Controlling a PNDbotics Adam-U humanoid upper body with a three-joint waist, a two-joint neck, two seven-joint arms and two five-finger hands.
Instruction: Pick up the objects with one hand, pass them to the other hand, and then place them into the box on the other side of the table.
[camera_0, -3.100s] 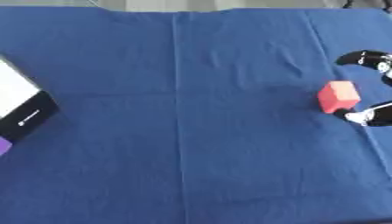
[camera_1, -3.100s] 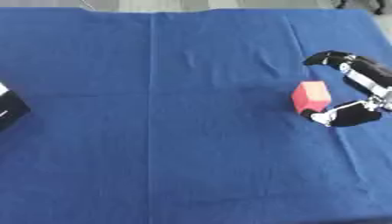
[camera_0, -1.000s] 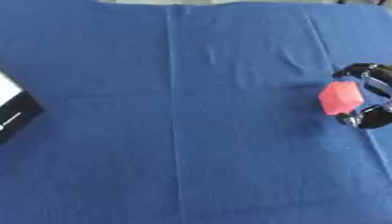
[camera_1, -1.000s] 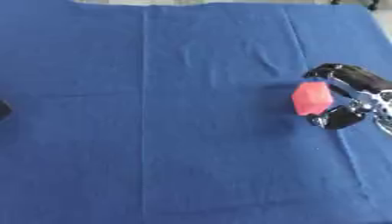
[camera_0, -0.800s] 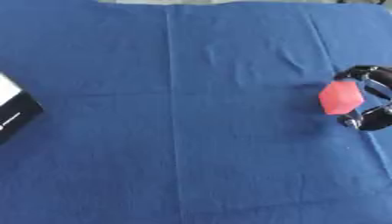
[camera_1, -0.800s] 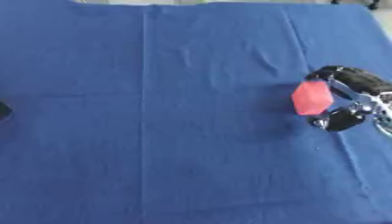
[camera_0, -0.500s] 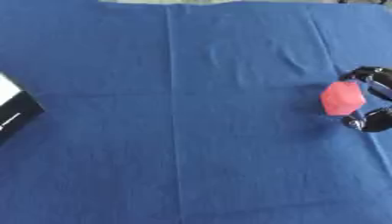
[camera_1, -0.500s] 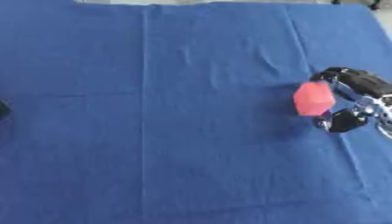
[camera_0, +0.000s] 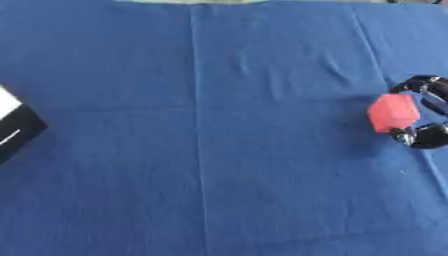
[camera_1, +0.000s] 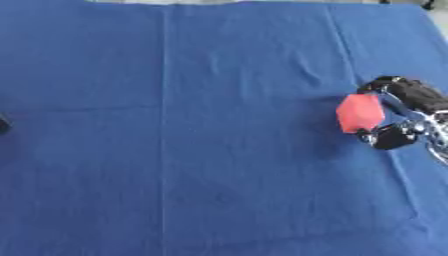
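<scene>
At the right edge of the frame, the right hand (camera_1: 404, 116) holds a red block (camera_1: 360, 113) pinched between curled fingers and thumb. Judgement: the pick-up is in hand; raise the block clear before carrying it toward centre for the pass. The left hand is not visible. The blue cloth (camera_0: 219, 150) shows creases. The black-and-white box (camera_0: 16, 131) sits at the left edge.

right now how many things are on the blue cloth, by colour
red: 1, a red block held in the right robot hand
black and white: 1, a box at the left edge
total: 2
</scene>
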